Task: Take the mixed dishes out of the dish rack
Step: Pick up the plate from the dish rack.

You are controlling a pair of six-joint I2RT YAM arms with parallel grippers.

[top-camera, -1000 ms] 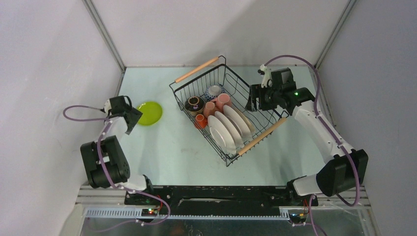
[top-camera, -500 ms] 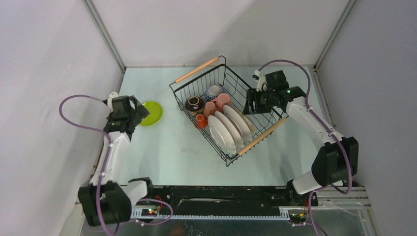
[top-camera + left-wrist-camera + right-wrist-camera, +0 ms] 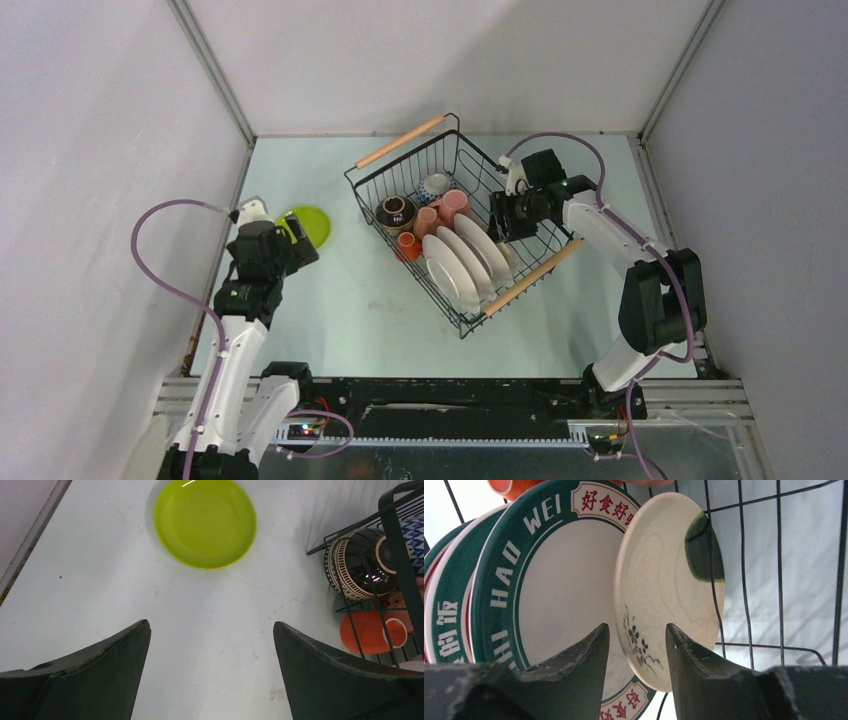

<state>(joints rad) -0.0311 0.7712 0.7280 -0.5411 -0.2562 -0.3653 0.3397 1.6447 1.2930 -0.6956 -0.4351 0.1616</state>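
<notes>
Currently R gripper (image 3: 636, 640): jaws approx half wide, one finger each side of saucer (image 3: 669, 575) rim. A sliver of gap shows at the left finger, so not clamped, nothing held. Saucer stands on edge at right-hand end of the plate row, by rack (image 3: 744, 580) right-side handle, just beside a green-rim plate (image 3: 549, 590); can't tell if the two touch. Disc plane runs w/ the fingers, so jaws would close across its thickness. Saucer lies straight ahead of the fingertips.

L gripper (image 3: 210, 630): jaws fully wide, empty, over table (image 3: 100, 580) near its left edge, green dish (image 3: 205, 522) lying ahead of it. Well apart from saucer; R arm clearly the nearer one.

Est.: step = grasp saucer. Next move prob. needs a pinch, then lift along disc plane, up and out between wires, w/o knocking the neighbour plate. Mugs (image 3: 455, 203) and cups (image 3: 407, 245) sit at rack's left side; task looks early.
</notes>
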